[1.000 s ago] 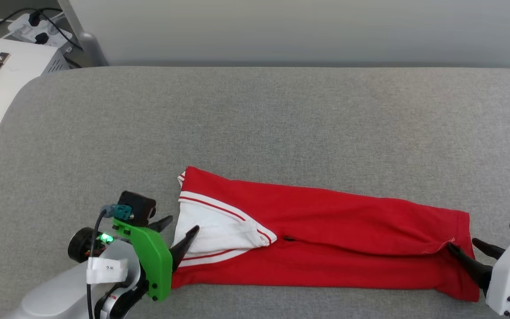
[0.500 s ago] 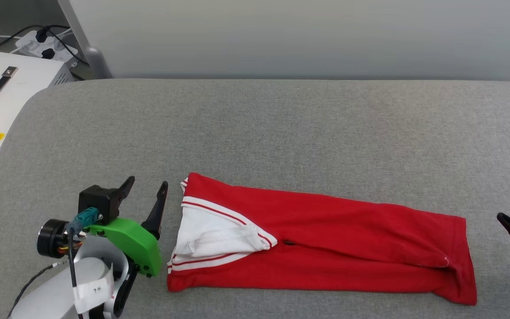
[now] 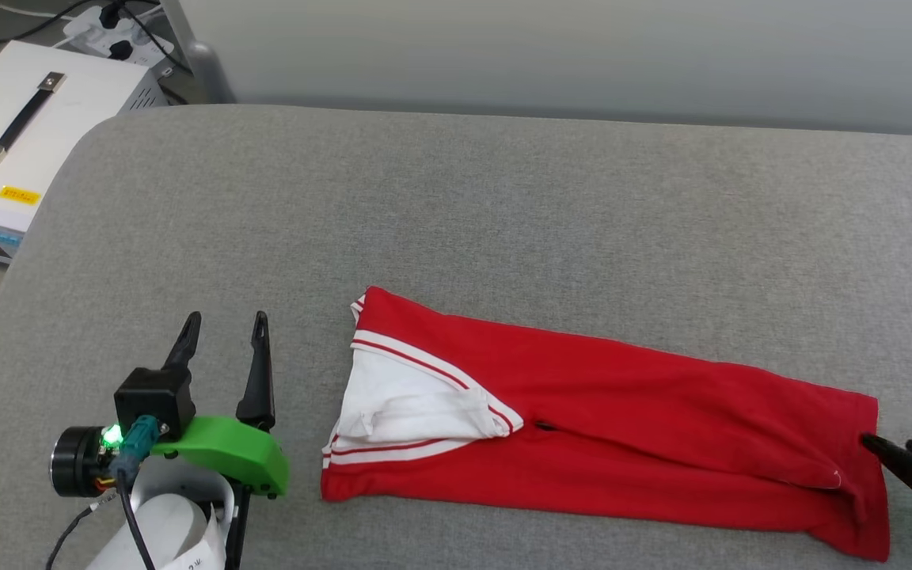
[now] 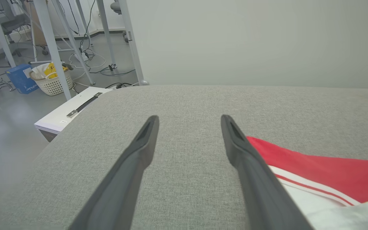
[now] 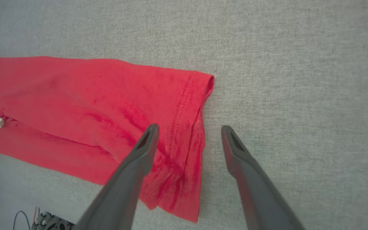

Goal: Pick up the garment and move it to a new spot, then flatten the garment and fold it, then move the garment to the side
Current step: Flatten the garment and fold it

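White case [image 3: 84, 103] with black handle [image 3: 20, 120] sits beside grey cushion [image 3: 503, 222].

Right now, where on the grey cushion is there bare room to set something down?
Free: the wide band of cushion between garment and wall, and ahead of the left hand. Crowded: the near edge, with the right hand at the garment's hem.

The right claw [image 3: 886, 442] is mostly cut off, perhaps touching the garment [image 3: 622, 412].
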